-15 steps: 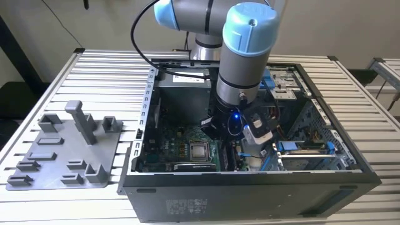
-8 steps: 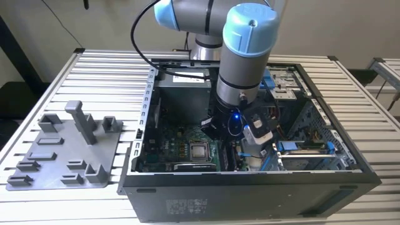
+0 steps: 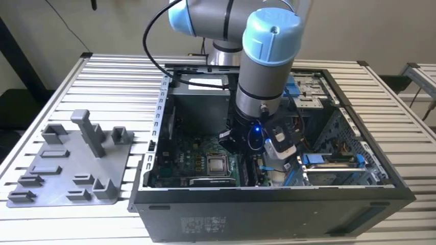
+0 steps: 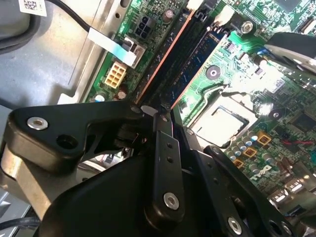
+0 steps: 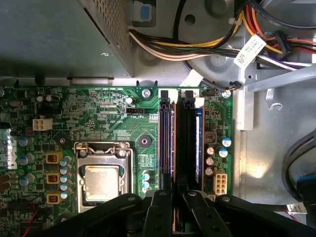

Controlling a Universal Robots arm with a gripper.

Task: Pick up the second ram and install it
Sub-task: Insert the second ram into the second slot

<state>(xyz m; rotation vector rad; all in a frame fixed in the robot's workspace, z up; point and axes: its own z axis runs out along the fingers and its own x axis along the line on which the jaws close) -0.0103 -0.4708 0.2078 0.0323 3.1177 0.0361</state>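
arm is reaching down into the open pc case (image 3: 272,204), gripper (image 5: 174,207) low over the motherboard (image 5: 113,123) right at the ram slots. the fingers (image 5: 160,210) are drawn close together around the end of the second ram (image 5: 174,148), which stands on edge in a slot between the cpu socket (image 5: 101,180) and another stick (image 5: 198,143). can't tell if it's fully seated. in the exterior view a grey plastic parts tray (image 3: 68,163) sits beside the case, toward the exterior view's left.

My exterior cam looks down at the whole case (image 3: 272,204) from its front; both wrist cams sit close over the motherboard (image 5: 123,113), sharing the slots (image 5: 180,143).
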